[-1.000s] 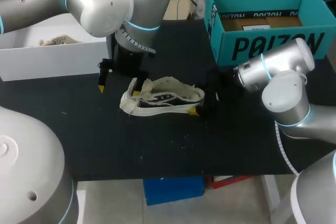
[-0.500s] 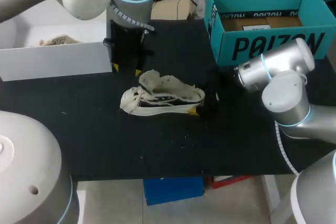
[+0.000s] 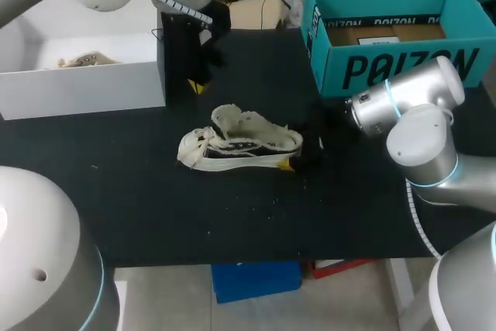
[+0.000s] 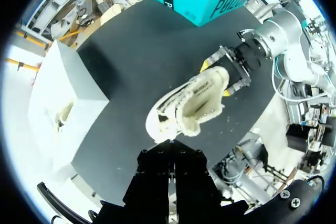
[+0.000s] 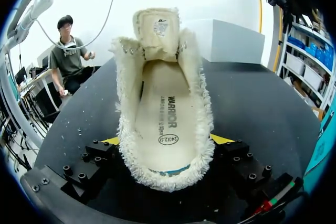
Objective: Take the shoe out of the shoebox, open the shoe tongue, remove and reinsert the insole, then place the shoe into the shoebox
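left pincer [image 3: 194, 83] hovering pressed together toward the upper left, shoe [image 3: 240, 143] lying mid-frame on the black surface [image 3: 155, 199], tongue flipped open, right pincer [image 3: 302, 153] pinching its heel, teal shoebox [image 3: 403, 67] sitting open upper right

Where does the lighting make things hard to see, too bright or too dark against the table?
Head view: the right gripper is black on the black table, nearly lost beside the shoe; the white box is very bright. Right wrist view: the insole is evenly lit, without glare. Left wrist view: the white box is brightest, its top washed out.
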Action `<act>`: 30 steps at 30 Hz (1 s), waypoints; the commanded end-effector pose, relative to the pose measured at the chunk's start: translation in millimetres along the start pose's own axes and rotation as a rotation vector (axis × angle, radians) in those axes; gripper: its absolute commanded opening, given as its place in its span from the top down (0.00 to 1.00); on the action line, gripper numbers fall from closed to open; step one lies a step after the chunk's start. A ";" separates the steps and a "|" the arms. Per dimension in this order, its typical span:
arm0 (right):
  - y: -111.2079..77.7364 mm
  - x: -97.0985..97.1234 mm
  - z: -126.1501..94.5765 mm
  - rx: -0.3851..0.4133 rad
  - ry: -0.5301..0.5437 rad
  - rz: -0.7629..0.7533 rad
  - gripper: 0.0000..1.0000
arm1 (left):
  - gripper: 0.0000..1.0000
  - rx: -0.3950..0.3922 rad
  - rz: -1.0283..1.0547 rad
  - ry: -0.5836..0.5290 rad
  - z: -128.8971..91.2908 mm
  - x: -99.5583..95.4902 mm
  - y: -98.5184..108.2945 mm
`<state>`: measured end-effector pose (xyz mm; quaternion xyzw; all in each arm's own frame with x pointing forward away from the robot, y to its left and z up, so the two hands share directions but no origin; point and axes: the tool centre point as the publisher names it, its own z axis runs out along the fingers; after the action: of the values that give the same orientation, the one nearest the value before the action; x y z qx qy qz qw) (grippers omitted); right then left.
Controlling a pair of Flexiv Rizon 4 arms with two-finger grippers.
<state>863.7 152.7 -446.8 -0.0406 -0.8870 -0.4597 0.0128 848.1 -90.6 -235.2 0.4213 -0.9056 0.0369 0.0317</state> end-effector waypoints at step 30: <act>-1.5 -0.8 1.2 0.001 0.000 0.001 1.00 | 1.00 -0.144 1.234 0.422 30.3 36.7 -46.8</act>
<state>863.7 152.6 -446.8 -0.0406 -0.8870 -0.4598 0.0128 852.2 -139.3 -253.3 -0.0433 -0.9775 0.1269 0.1629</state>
